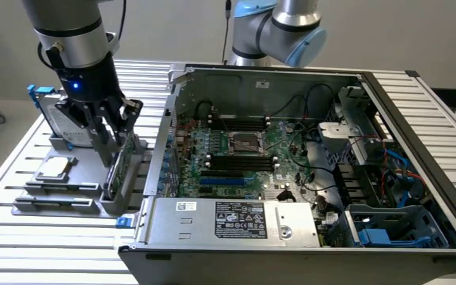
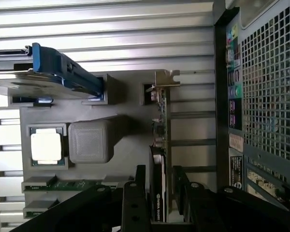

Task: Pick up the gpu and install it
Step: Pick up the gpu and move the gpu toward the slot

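Straddling the gpu (image 2: 160, 130), a thin dark green-grey expansion card with a glossy black shroud on one face, the arm's black gripper (image 2: 159, 169) has its two fingers apart, one on each side of the card, with what looks like a sliver of space on either side rather than a firm clamp. The card stands on edge in a slot of the grey plastic parts holder (image 1: 62, 196), along the holder's edge nearest the open black computer case (image 1: 291, 74), its silver bracket pointing away from the gripper. The holder sits near the counter's (image 1: 22, 237) edge at the exterior view's left, on pale metal slats, just beside the case. It also carries a silver hard drive in a blue frame (image 1: 50, 113), a square silver processor chip (image 2: 45, 146) lying flat in its recess, and green memory sticks (image 2: 63, 184) on edge. Inside the case the green motherboard (image 1: 236, 154) lies exposed, and its blue expansion slot (image 1: 224, 178) looks unoccupied. By my reading the task is in its early stage: the gripper is placed at the card, but the grasp is not yet closed, the card has not left its slot, and the whole of the carrying over and seating in the case remains undone.
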{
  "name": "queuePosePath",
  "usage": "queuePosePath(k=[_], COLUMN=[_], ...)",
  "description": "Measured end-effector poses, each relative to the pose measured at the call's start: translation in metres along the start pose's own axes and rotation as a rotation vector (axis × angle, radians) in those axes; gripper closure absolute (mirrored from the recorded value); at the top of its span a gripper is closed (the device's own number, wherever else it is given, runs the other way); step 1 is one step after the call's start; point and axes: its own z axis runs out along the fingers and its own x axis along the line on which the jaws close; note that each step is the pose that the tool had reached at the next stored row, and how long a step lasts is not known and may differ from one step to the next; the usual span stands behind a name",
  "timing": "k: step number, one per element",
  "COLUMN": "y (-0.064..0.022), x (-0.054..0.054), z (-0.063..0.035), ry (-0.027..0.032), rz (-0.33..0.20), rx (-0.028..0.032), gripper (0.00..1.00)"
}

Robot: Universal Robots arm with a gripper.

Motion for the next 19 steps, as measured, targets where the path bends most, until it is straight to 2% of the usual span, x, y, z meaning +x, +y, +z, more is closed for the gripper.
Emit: queuePosePath(k=[7, 16, 19], y=[-0.003, -0.0038, -0.004], x=[-0.001, -0.004, -0.004], z=[0.0126, 0.0288, 0.0331], ry=[0.0001, -0.0001, -0.0004], rz=[-0.001, -0.002, -0.002], rx=[0.0001, 0.0039, 0.007], gripper=[0.64, 0.64, 0.64])
